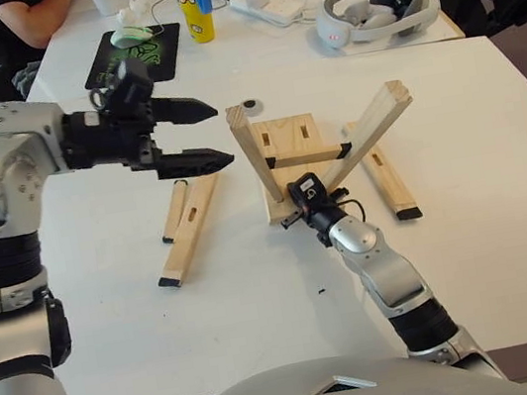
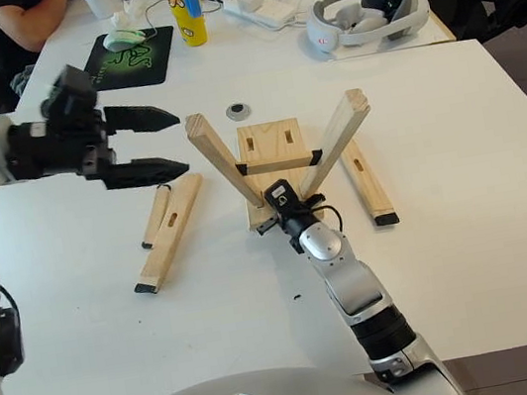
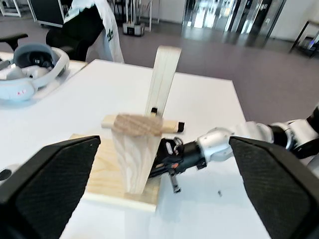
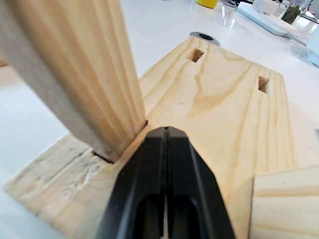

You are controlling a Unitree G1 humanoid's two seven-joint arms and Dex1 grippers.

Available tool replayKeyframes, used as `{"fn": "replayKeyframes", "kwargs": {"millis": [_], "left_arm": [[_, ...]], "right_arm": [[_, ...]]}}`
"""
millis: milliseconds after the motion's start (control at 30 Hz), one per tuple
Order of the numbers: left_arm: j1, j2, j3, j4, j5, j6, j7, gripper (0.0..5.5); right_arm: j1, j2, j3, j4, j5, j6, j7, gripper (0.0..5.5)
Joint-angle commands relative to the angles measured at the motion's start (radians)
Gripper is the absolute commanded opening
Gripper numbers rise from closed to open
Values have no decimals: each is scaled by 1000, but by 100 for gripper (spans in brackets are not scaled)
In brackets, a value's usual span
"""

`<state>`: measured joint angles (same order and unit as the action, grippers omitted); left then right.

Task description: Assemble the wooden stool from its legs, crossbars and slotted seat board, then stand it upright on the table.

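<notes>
Seat board [image 1: 289, 137] lay flat mid-table [image 1: 501, 180], two legs [image 1: 254, 152] standing in it, joined by one crossbar [image 1: 312, 157] (two slots [image 4: 195, 55] empty). Three loose pieces [image 1: 191, 227]: two left, one right. Right claw [image 4: 166, 142] closed, empty, tips at the board; left claw [image 1: 224, 132] open, hovering left.

Left gripper [image 1: 216, 133]: fingers were spread wide apart, arm held out level.
Right gripper [image 4: 166, 142]: fingers were pressed together, forearm extended.
</notes>
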<state>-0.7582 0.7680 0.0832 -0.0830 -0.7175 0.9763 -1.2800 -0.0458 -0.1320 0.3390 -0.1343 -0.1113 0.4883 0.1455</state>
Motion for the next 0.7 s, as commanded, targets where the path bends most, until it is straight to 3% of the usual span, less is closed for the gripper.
{"fn": "replayKeyframes", "kwargs": {"millis": [33, 233, 500, 700], "left_arm": [[-130, -71, 142, 52, -66, 15, 186, 424], [-120, -215, 132, 118, 152, -254, 549, 334], [34, -308, 129, -52, 27, -173, 595, 214], [61, -312, 126, -78, -11, -161, 609, 130]], "right_arm": [[73, -49, 2, 124, -10, 104, 39, 0], [63, -67, 6, 140, -15, 93, 67, 0], [69, -71, 2, 142, -14, 85, 77, 0], [109, -71, -28, 32, -16, 46, 47, 0]]}}
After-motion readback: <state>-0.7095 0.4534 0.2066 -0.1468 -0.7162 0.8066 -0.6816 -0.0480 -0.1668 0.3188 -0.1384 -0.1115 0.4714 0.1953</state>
